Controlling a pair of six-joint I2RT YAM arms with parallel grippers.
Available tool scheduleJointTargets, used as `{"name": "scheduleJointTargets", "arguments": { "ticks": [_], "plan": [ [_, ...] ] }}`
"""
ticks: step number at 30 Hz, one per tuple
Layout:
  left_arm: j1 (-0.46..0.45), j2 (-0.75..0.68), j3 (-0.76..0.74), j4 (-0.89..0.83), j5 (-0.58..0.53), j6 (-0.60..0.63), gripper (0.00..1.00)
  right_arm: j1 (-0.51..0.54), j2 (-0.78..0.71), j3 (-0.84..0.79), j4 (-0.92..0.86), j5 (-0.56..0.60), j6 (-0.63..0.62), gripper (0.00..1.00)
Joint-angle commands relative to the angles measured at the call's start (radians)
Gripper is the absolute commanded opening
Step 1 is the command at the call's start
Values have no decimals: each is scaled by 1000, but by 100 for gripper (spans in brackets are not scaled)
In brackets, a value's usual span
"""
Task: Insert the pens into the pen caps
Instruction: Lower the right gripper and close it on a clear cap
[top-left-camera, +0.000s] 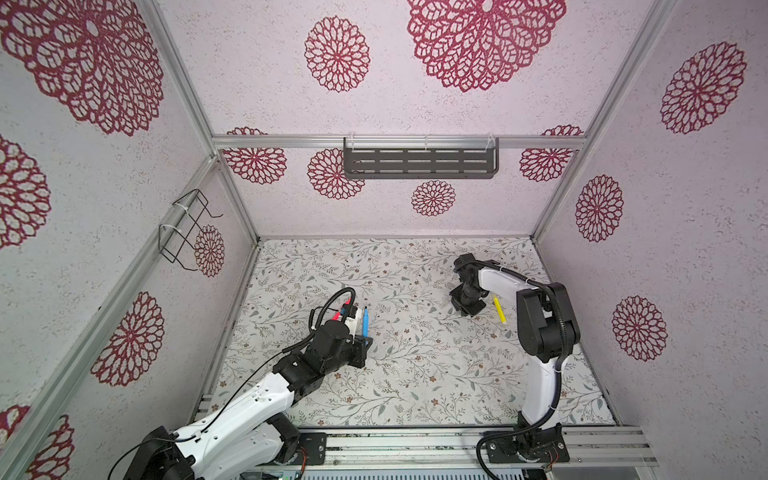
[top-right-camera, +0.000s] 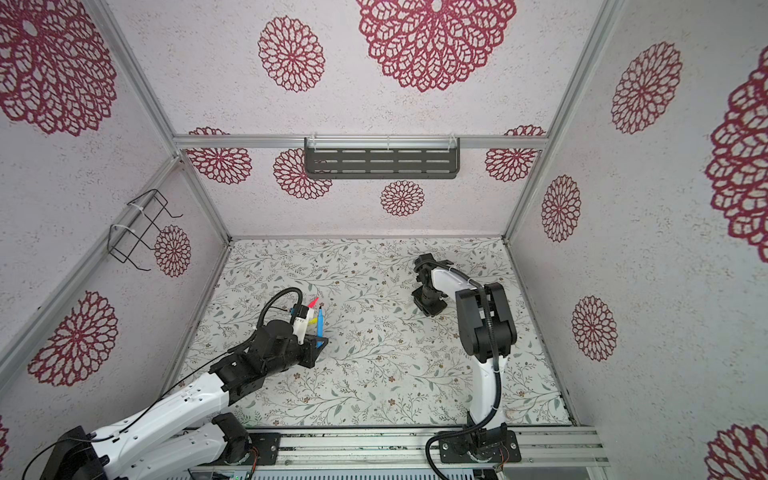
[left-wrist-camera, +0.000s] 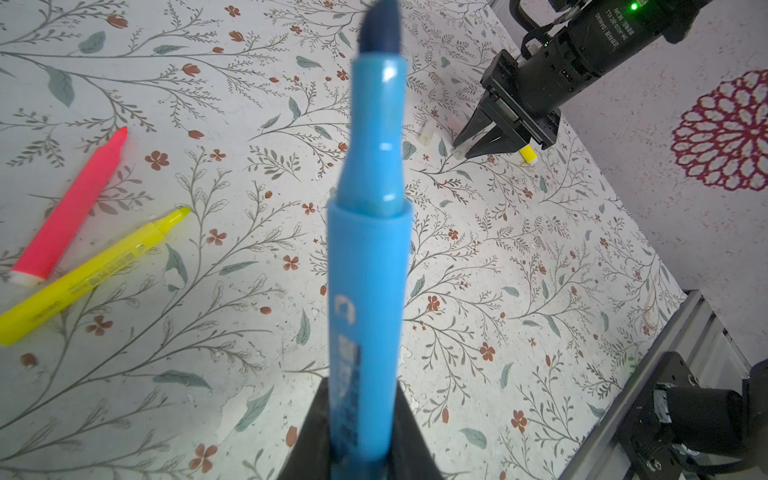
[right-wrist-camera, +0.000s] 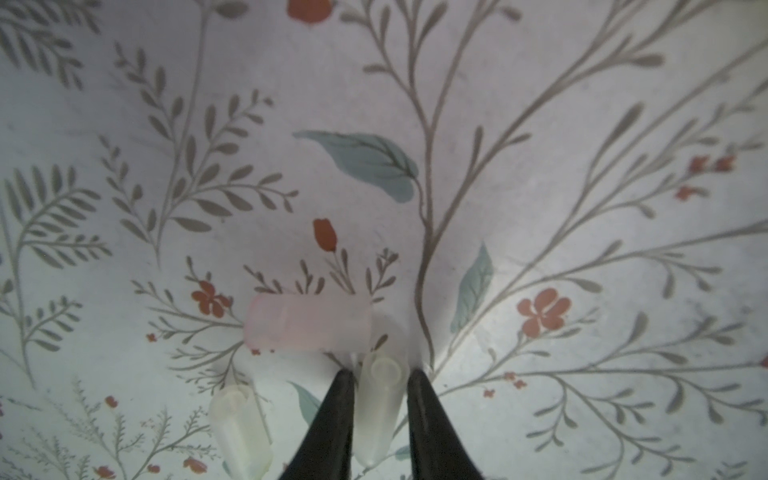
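Straddling a short translucent whitish plastic cap (right-wrist-camera: 376, 428) at the bottom centre of the right wrist view, the right gripper (right-wrist-camera: 380, 376) has its black fingers (right-wrist-camera: 332, 428) close against the cap's sides. Whether they pinch it cannot be told. A good grasp would likely squeeze gently at mid-length, leave the cap's open end free, and avoid nudging the pinkish translucent cap (right-wrist-camera: 307, 322) just above it or the pale cap (right-wrist-camera: 239, 428) at lower left.

The left gripper (left-wrist-camera: 361, 440), low in the left wrist view, is clamped on the base of a thick bright-blue plastic pen (left-wrist-camera: 370, 270). Pen and cap should line up on one axis before any push. A red-pink pen (left-wrist-camera: 70, 208) and a yellow pen (left-wrist-camera: 91, 270) lie at that view's left.

The tabletop (top-left-camera: 415, 374) carries a floral mat. The walls bear red medallions, with a dark slotted shelf (top-left-camera: 419, 162) at upper centre.
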Motion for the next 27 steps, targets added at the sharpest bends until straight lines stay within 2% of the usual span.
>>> {"name": "scheduleJointTargets", "arguments": {
  "ticks": [1,9,16,21,27],
  "plan": [
    [11,-17,3,-8,-14,12,0,-6,26,-31,-15,32,2,22],
    [14,-28,-6,-9,-14,12,0,-1,-23,-83,58,11,-39,0],
    [14,-35,-17,19,-4,5,0,15,-134,-119,79,15,-96,0],
    [14,-41,-21,47,4,5,0,16,-251,-145,144,-25,-183,0],
    [14,-42,-19,80,7,5,0,22,-472,-314,446,-162,-275,0]
  ]
}}
